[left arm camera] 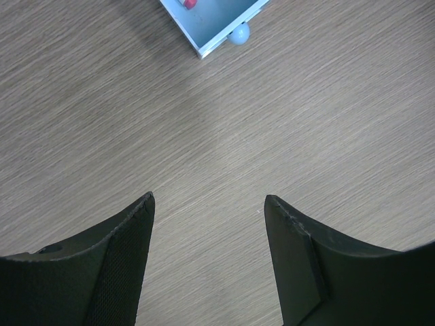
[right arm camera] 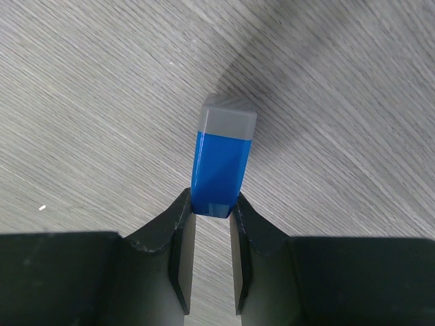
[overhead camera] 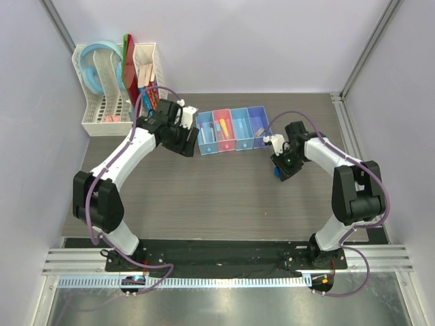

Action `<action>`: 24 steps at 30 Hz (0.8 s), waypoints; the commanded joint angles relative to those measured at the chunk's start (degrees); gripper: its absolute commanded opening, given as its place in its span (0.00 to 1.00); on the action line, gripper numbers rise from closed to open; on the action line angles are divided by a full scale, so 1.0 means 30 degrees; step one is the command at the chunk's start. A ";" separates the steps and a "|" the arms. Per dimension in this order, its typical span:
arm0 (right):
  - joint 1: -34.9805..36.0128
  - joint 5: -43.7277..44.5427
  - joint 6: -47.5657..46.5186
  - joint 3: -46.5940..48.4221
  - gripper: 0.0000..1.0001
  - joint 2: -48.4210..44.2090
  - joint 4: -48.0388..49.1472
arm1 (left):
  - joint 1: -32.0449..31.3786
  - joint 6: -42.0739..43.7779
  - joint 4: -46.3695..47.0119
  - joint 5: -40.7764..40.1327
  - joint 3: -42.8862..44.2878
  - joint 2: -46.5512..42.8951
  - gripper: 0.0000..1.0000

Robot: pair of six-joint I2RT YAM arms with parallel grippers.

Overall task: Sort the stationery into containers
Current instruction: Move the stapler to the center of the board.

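Four joined bins, the containers (overhead camera: 231,129), stand in a row at the middle back, coloured light blue, pink, light blue and violet-blue. An orange-yellow piece (overhead camera: 222,126) lies in the pink bin and a grey piece (overhead camera: 259,130) in the violet one. My right gripper (right arm camera: 213,207) is shut on a dark-blue block (right arm camera: 221,163) with a grey end, held just above the table, right of and in front of the bins (overhead camera: 279,171). My left gripper (left arm camera: 209,200) is open and holds nothing, hanging over bare table by the leftmost bin's corner (left arm camera: 217,30).
A white mesh rack (overhead camera: 112,102) with folders and a blue ring stands at the back left, close behind my left arm. Grey walls close in both sides, and a metal rail (overhead camera: 224,261) runs along the near edge.
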 commanded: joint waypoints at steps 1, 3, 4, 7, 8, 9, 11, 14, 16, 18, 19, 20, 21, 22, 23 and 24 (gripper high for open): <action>0.0286 0.0284 0.0333 -0.0178 0.21 0.0172 0.0703 | 0.0054 0.0169 0.0497 0.0550 -0.0064 -0.0401 0.66; 0.0402 0.0284 0.0421 -0.0237 0.21 0.0201 0.0821 | 0.0054 0.0169 0.0497 0.0579 -0.0093 -0.0431 0.66; 0.0403 0.0284 0.0451 -0.0266 0.21 0.0201 0.0850 | 0.0054 0.0169 0.0497 0.0579 -0.0064 -0.0489 0.66; 0.0520 0.0401 0.0509 -0.0266 0.21 0.0172 0.0938 | 0.0054 0.0168 0.0497 0.0609 -0.0093 -0.0489 0.66; 0.0520 0.0430 0.0510 -0.0295 0.21 0.0201 0.0938 | 0.0054 0.0169 0.0497 0.0609 -0.0093 -0.0460 0.66; 0.0520 0.0459 0.0481 -0.0295 0.21 0.0172 0.0938 | 0.0054 0.0140 0.0526 0.0638 -0.0093 -0.0460 0.66; 0.0520 0.0518 0.0539 -0.0325 0.22 0.0172 0.0996 | 0.0054 0.0168 0.0497 0.0638 -0.0064 -0.0489 0.66; 0.0549 0.0606 0.0597 -0.0412 0.22 0.0114 0.1055 | 0.0083 0.0169 0.0497 0.0667 -0.0093 -0.0518 0.66; 0.0579 0.0606 0.0626 -0.0413 0.23 0.0026 0.1055 | 0.0083 0.0139 0.0497 0.0696 -0.0123 -0.0519 0.66; 0.0608 0.0664 0.0627 -0.0412 0.24 0.0025 0.1055 | 0.0083 0.0139 0.0497 0.0725 -0.0123 -0.0519 0.66; 0.0608 0.0665 0.0656 -0.0413 0.25 -0.0062 0.1055 | 0.0083 0.0139 0.0497 0.0784 -0.0123 -0.0519 0.66; 0.0637 0.0723 0.0685 -0.0384 0.25 -0.0063 0.1055 | 0.0083 0.0110 0.0497 0.0813 -0.0123 -0.0519 0.67; 0.0637 0.0694 0.0685 -0.0354 0.26 -0.0063 0.1055 | 0.0083 0.0110 0.0497 0.0814 -0.0094 -0.0461 0.67; 0.0666 0.0723 0.0714 -0.0354 0.27 -0.0179 0.1055 | 0.0083 0.0110 0.0497 0.0872 -0.0093 -0.0489 0.67; 0.0667 0.0752 0.0715 -0.0325 0.27 -0.0180 0.1026 | 0.0054 0.0081 0.0497 0.0901 -0.0064 -0.0460 0.67; 0.0696 0.0753 0.0715 -0.0325 0.28 -0.0238 0.1055 | 0.0083 0.0081 0.0497 0.0931 -0.0093 -0.0431 0.66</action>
